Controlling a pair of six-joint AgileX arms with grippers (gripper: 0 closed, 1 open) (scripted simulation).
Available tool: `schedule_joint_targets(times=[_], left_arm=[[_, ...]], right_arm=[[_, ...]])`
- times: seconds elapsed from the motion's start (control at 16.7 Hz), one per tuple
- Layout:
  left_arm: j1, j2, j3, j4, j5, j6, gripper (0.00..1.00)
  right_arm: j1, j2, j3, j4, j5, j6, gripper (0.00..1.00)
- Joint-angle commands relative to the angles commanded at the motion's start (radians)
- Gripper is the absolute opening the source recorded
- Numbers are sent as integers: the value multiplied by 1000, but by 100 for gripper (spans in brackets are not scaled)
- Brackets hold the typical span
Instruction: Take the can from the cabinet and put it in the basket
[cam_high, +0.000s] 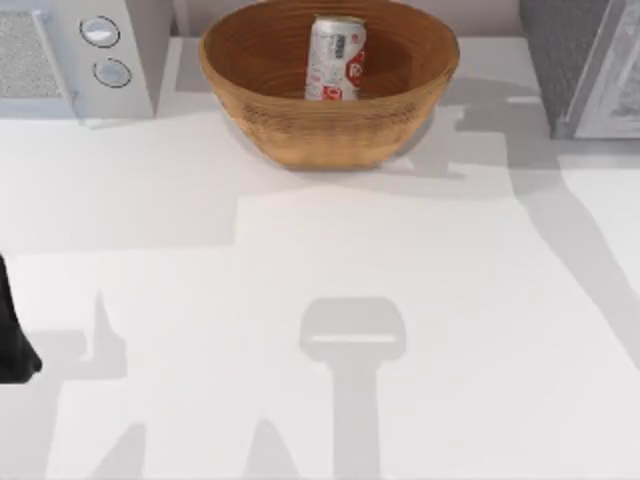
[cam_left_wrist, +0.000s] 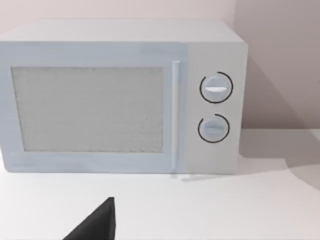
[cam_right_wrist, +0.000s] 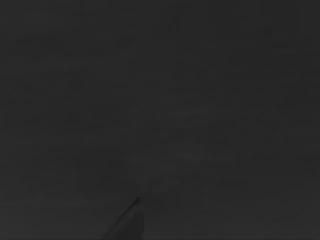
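The can (cam_high: 336, 58), silver-white with red markings, stands upright inside the tan woven basket (cam_high: 300, 130) at the back middle of the table. The grey cabinet (cam_high: 570, 60) with its dark speckled side is at the back right corner; its pale framed door (cam_high: 620, 95) faces the front of the table. My left arm (cam_high: 12, 335) is parked at the table's left edge, far from the basket. A dark tip of my left gripper (cam_left_wrist: 95, 227) pokes into the left wrist view. The right wrist view is dark.
A pale appliance with two round knobs (cam_high: 100, 45) stands at the back left, and fills most of the left wrist view (cam_left_wrist: 120, 100). Arm shadows lie across the white tabletop (cam_high: 330, 300) in front of the basket.
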Motion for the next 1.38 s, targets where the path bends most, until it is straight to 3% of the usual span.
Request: schedule_joint_targets(times=[0.42, 0.66, 1.02, 1.38], left_arm=[[0, 0, 0, 0, 0, 0, 100], [0, 0, 0, 0, 0, 0, 100], [0, 0, 0, 0, 0, 0, 100], [0, 0, 0, 0, 0, 0, 100]], right_arm=[[-13, 18, 14, 10, -19, -1, 100], [-33, -59, -83, 35, -38, -2, 100], [-104, -351, -455, 118, -123, -4, 100], [-204, -766, -1033, 236, -241, -6, 100]])
